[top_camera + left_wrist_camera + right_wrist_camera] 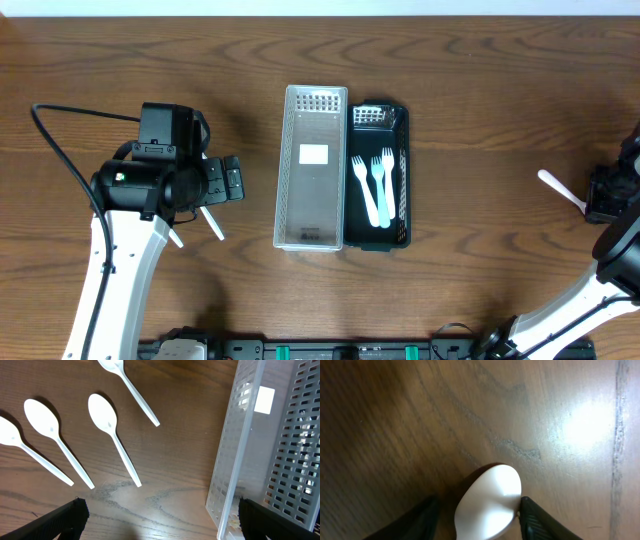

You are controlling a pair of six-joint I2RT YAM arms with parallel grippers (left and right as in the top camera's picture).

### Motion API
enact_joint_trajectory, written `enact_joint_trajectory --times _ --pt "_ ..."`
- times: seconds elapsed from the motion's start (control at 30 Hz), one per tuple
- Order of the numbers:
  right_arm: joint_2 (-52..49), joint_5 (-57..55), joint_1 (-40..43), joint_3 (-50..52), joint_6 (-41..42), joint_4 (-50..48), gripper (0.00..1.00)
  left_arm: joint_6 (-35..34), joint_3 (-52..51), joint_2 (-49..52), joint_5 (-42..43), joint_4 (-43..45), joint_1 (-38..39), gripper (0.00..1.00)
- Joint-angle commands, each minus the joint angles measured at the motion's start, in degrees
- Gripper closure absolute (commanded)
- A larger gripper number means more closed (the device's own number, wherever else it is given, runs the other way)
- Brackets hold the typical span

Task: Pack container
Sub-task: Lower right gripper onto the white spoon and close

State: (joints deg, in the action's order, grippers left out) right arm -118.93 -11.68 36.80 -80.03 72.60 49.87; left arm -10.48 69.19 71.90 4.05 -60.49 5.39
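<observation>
Overhead: a clear bin (312,167) and a black bin (378,120) are seen touching side by side on the table (480,80). Three forks (377,180) lie in the black bin, and a white utensil (560,190) lies far right.

Left wrist: the left gripper (160,517) is spread wide above four spoons (103,412), beside the clear bin.

Right wrist: the utensil's rounded end is straddled by the right gripper (479,512). One finger touches it, but whether it is clamped cannot be told.

A clear plastic tray (313,215) with a white label (314,154) sits mid-table (480,90), touching a black perforated tray (403,150) on its right that holds three white forks (376,186). Two white utensil handles (212,222) poke out beneath the left arm (130,185); another white utensil (561,191) lies by the right arm (620,250)
</observation>
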Motion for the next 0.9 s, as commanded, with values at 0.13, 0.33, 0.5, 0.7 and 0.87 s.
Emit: enact_joint_trajectory --times 0.13,0.33,0.5,0.7,0.87 --pt "-3.98 0.13 0.52 3.72 -0.28 1.68 0.58 0.31 0.42 0.07 -0.63 -0.35 -0.22 0.02" --pt "-3.98 0.37 0.52 3.72 -0.26 1.64 0.71 0.31 0.42 0.07 -0.63 -0.35 -0.22 0.02" --pt "-3.98 1.84 0.52 3.72 -0.52 1.55 0.77 0.31 0.42 0.07 -0.66 -0.35 -0.22 0.02" --pt "-3.98 2.10 0.52 3.72 -2.03 1.53 0.86 0.31 0.42 0.07 -0.63 -0.35 -0.22 0.02" --pt "-3.98 2.27 0.52 3.69 -3.06 1.53 0.94 0.31 0.42 0.07 -0.63 -0.35 -0.22 0.02"
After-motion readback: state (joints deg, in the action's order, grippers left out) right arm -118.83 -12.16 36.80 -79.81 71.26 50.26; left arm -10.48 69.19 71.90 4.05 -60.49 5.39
